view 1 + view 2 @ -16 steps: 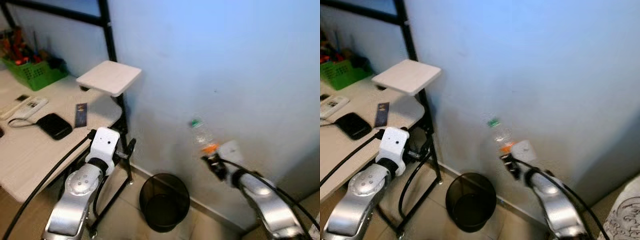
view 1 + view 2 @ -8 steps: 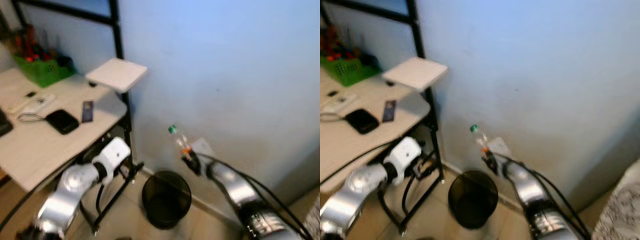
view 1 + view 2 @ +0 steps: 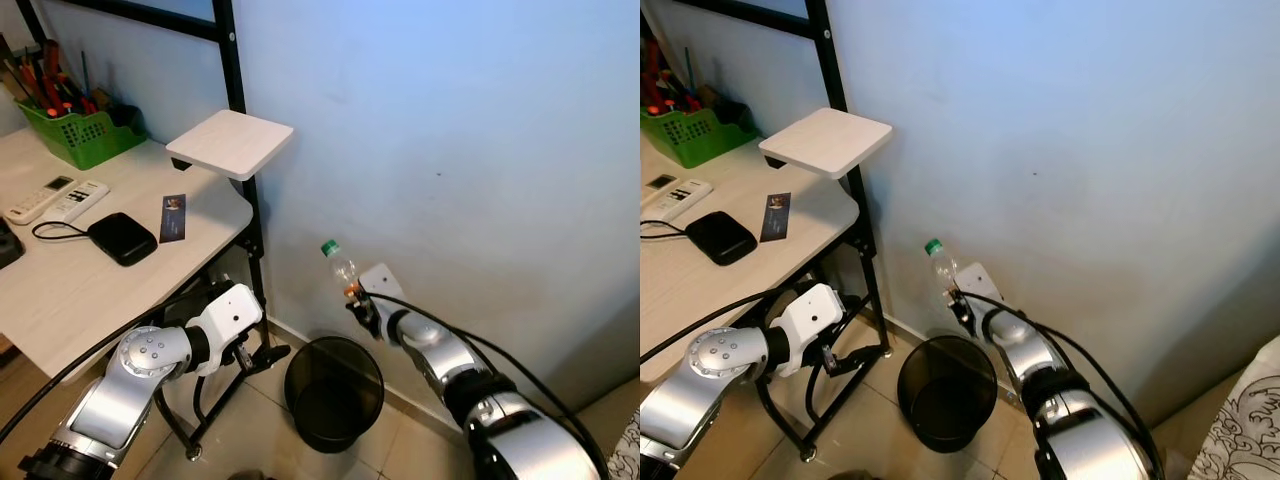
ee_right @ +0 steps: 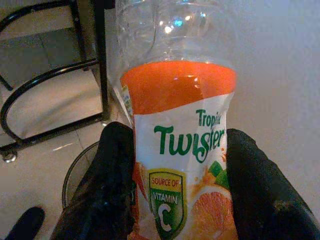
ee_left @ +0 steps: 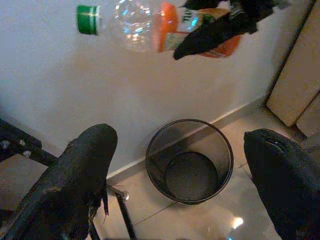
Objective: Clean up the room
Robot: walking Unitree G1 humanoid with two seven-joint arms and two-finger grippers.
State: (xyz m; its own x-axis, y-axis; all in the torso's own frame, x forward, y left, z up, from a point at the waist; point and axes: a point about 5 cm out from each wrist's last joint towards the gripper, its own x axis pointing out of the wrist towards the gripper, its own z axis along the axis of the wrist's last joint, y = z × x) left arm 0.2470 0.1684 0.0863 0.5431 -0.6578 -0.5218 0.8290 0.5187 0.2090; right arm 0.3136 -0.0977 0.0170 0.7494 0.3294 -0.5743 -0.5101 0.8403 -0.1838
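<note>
My right gripper (image 3: 357, 301) is shut on a clear plastic bottle (image 3: 342, 270) with a green cap and an orange label, held tilted close to the blue wall. In the right wrist view the bottle (image 4: 178, 150) sits between both black fingers (image 4: 112, 185). A black mesh wastebasket (image 3: 333, 393) stands on the tiled floor just below the bottle, and shows in the left wrist view as the wastebasket (image 5: 190, 161) under the bottle (image 5: 150, 21). My left gripper (image 3: 262, 357) hangs low beside the desk frame, left of the bin, its fingers (image 5: 82, 170) spread wide and empty.
A light wooden desk (image 3: 70, 290) on a black metal frame (image 3: 245, 190) stands at the left, carrying a green basket of tools (image 3: 80, 135), remote controls (image 3: 55, 198), a black case (image 3: 120, 238) and a small card. A white square shelf (image 3: 230, 143) juts from the frame.
The camera has shifted. My right arm has carried the bottle left and toward the wall, to a spot above the wastebasket. My left arm has dropped lower beside the desk frame.
</note>
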